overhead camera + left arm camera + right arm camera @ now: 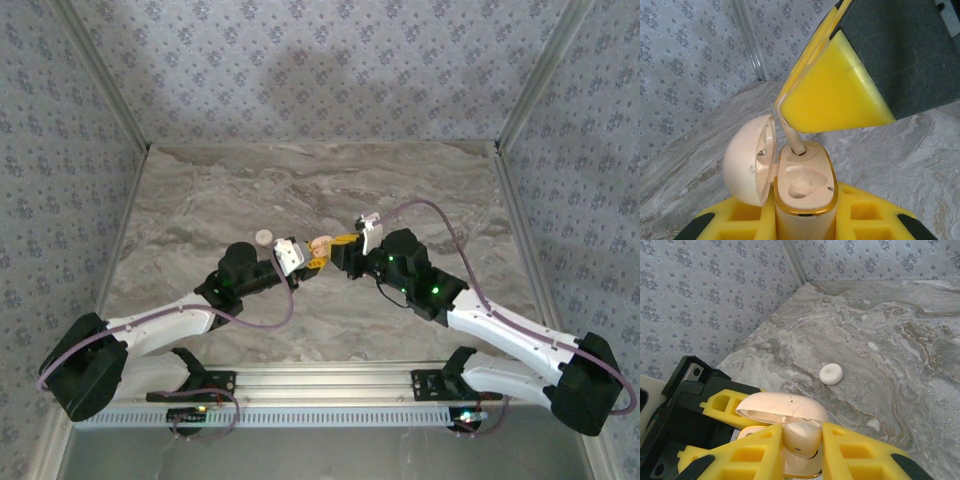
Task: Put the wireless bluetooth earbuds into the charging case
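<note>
Two clamped grips: your left gripper (805, 222) holds the charging case (805, 182) upright with its lid (746, 159) open, and your right gripper (802, 436) pinches one earbud (792, 136), its stem seemingly touching the case's far end.

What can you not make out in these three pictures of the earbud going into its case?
Top view: the charging case is too small to show its sockets.
Left wrist view: the bottom edge and the left claw cut off the case's base.
Right wrist view: the right claw and the earbud hide the sockets.
Same view: pale specks near the cream disc, too small to identify.
</note>
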